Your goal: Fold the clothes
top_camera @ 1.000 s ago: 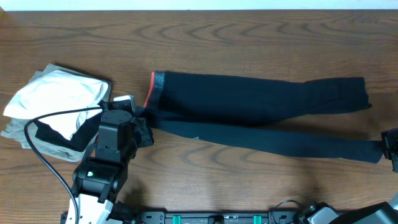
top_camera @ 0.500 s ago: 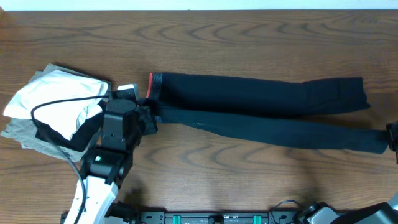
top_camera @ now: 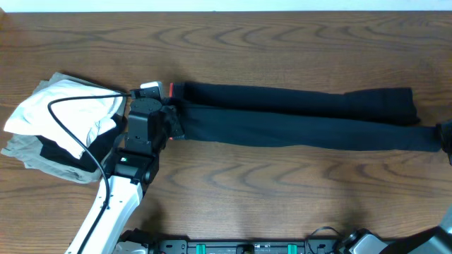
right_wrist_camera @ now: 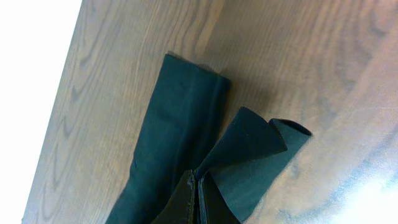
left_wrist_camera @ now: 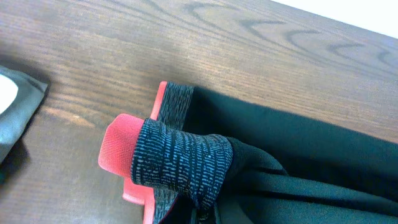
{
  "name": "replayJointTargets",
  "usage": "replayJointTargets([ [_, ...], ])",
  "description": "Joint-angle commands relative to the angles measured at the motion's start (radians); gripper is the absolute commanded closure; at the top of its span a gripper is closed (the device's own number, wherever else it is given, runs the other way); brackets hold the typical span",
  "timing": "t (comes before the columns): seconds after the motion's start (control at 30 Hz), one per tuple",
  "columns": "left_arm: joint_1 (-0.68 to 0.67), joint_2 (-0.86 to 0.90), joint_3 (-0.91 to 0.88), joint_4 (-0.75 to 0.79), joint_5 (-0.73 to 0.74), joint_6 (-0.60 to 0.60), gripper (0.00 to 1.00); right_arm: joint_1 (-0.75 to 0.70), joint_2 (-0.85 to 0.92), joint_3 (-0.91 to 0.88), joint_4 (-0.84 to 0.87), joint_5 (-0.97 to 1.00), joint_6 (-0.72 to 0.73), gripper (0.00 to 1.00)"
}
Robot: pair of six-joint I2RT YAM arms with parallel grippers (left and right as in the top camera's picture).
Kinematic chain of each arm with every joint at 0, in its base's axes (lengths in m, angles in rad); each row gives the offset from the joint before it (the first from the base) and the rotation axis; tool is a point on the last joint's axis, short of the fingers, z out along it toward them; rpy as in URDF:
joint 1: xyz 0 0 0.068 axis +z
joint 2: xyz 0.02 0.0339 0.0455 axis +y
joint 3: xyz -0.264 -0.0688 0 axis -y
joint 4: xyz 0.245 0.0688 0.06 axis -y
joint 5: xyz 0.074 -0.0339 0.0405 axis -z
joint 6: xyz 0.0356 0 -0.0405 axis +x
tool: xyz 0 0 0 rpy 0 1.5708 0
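Observation:
Dark navy pants point(top_camera: 296, 116) with a red-lined, patterned waistband point(left_wrist_camera: 180, 158) lie stretched across the table, one leg lying partly over the other. My left gripper point(top_camera: 168, 121) is shut on the near waistband corner, beside the far one point(left_wrist_camera: 171, 102). My right gripper point(top_camera: 445, 137) at the right edge is shut on the near leg's cuff point(right_wrist_camera: 249, 155), which is lifted and pinched next to the far leg's cuff point(right_wrist_camera: 186, 93).
A pile of folded clothes point(top_camera: 60, 120), white, grey and black, sits at the left of the wooden table point(top_camera: 233, 190), close behind my left arm. The left arm's cable loops over that pile.
Both grippers have carried the near leg and waistband away from the front edge towards the far leg. The two legs, spread apart before, now lie together.

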Motion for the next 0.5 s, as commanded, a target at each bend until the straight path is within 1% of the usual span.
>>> replayJointTargets([
  [0.0, 0.007, 0.024, 0.019, 0.028, -0.031, -0.002, 0.94, 0.043, 0.042, 0.017, 0.024, 0.05, 0.014, 0.99],
  [0.2, 0.007, 0.083, 0.019, 0.092, -0.031, -0.001, 0.94, 0.092, 0.088, 0.039, 0.048, 0.121, -0.001, 0.99],
  [0.47, 0.007, 0.169, 0.019, 0.196, -0.031, -0.001, 0.94, 0.125, 0.177, 0.124, 0.038, 0.129, -0.02, 0.99],
])
